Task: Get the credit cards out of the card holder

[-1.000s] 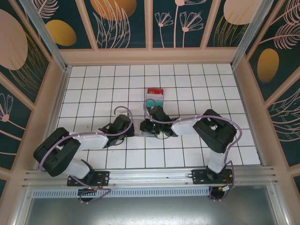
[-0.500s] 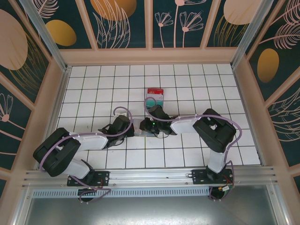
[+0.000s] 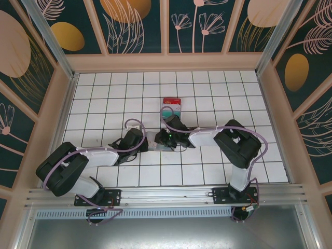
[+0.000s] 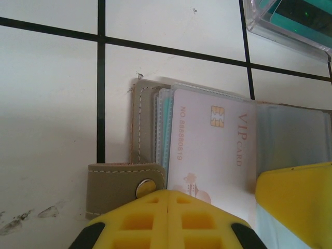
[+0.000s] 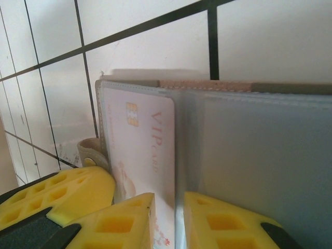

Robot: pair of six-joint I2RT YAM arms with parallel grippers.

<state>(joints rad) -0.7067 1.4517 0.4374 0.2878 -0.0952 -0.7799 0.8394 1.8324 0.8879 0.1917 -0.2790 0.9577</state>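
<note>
Dark teal walls (image 3: pixel 46 31) printed with pale leaves and gold ovals, framed in beige wood, close in the scene on three sides. Below them lies the counter (image 3: pixel 104 93), white tiles crossed by black lines, with scuff marks near the holder in the left wrist view. An aluminium rail (image 3: pixel 166 194) runs along its near edge. The left arm (image 3: pixel 98 155) and right arm (image 3: pixel 233 145) reach inward and meet near the counter's middle.

There the card holder (image 4: pixel 148 119) lies open and flat. From above the wrists hide most of it. Just beyond them sits a red, white and teal stack (image 3: pixel 171 105), apart from the holder.

A pale VIP card (image 4: pixel 207 150) lies in the holder's clear sleeves, its lower end covered by yellow fingers. The left pincer (image 4: pixel 168 199) is closed, fingers together, over the holder's near edge beside the snap tab (image 4: pixel 124 184). The right pincer (image 5: pixel 179 202) shows a narrow gap straddling the card's edge; I cannot tell whether it pinches anything. A clear-edged teal part (image 4: pixel 290 21), cut off at the corner of the left wrist view, is hard to identify.
</note>
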